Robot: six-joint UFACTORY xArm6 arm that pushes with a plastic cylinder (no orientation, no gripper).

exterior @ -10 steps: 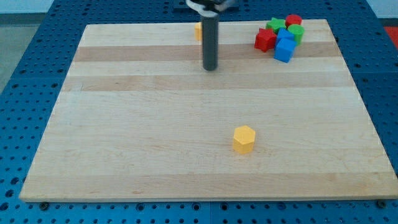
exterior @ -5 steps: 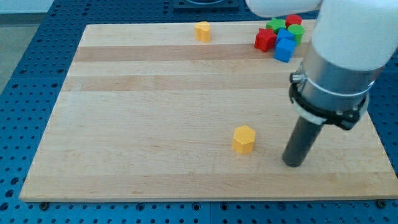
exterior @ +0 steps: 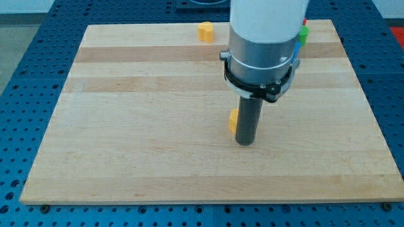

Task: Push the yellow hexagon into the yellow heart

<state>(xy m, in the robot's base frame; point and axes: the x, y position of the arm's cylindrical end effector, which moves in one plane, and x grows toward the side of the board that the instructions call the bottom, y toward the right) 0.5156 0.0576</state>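
Observation:
The yellow hexagon [exterior: 233, 119] lies near the board's middle, mostly hidden behind my rod; only its left edge shows. My tip [exterior: 245, 142] rests on the board just to the hexagon's lower right, touching or nearly touching it. The yellow heart [exterior: 205, 31] sits near the view's top edge of the board, left of the arm and well apart from the hexagon.
The arm's big white and grey body [exterior: 262, 44] hides most of the cluster of blocks at the view's top right; only bits of a green block [exterior: 303, 34] and a blue block [exterior: 297, 48] show. The wooden board [exterior: 126, 126] lies on a blue perforated table.
My tip swung from the view's top to the lower right, then moved left to the hexagon. The hexagon has shifted up and to the left from where it lay.

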